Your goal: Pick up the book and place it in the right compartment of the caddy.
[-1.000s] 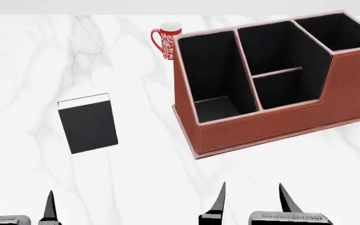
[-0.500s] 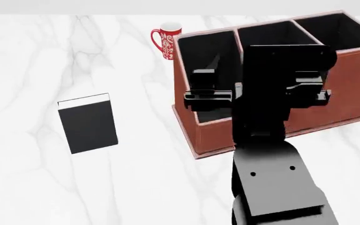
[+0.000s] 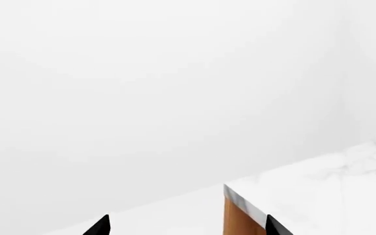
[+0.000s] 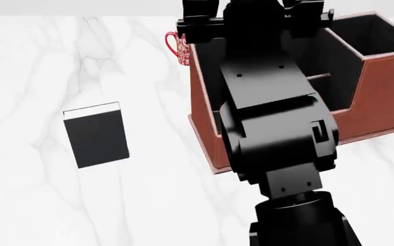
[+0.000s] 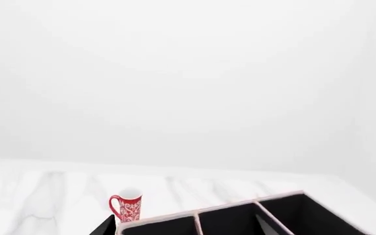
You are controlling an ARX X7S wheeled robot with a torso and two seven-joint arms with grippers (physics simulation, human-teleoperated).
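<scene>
While my right arm [image 4: 272,113] rises over the caddy [image 4: 381,87], hiding much of it, the book [image 4: 96,134] stands upright on the white bench [image 4: 33,66], well left of the caddy. My right gripper [image 5: 184,224] hangs wide and empty; my left gripper [image 3: 186,226] too. A red mug [image 5: 127,207] stands behind the caddy.

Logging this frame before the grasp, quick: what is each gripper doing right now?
Left gripper: open, fingers spread apart, holding nothing.
Right gripper: open and empty, raised above the caddy; the book stands untouched on the table.
</scene>
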